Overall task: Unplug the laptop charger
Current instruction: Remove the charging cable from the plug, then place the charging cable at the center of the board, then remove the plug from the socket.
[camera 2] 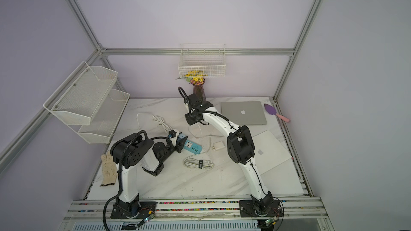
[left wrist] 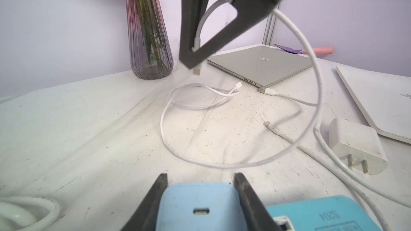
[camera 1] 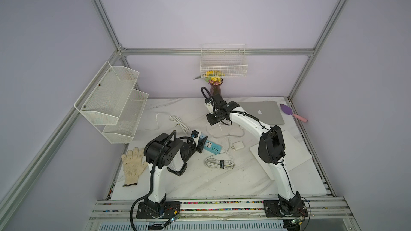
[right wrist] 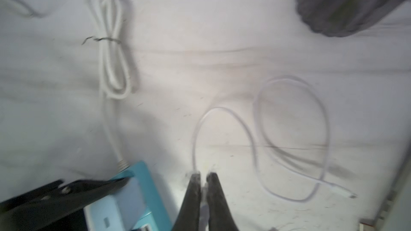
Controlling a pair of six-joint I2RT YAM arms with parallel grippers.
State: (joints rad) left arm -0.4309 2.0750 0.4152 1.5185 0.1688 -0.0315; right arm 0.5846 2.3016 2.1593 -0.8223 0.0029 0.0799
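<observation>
The vase (right wrist: 351, 3) is blurred and cropped in the right wrist view, and the light-blue adapter (left wrist: 200, 205) is cut off by the left wrist view's edge.

High stereo overviews; close wrist views low over table (camera 1: 200, 181)

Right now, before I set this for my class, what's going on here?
The left arm grips the light-blue plug on the teal power strip. The right arm pinches a white cable in shut jaws, held above the table near the silver laptop, its end hanging free. The white charger brick lies on the table, prongs bare, plugged into nothing.
</observation>
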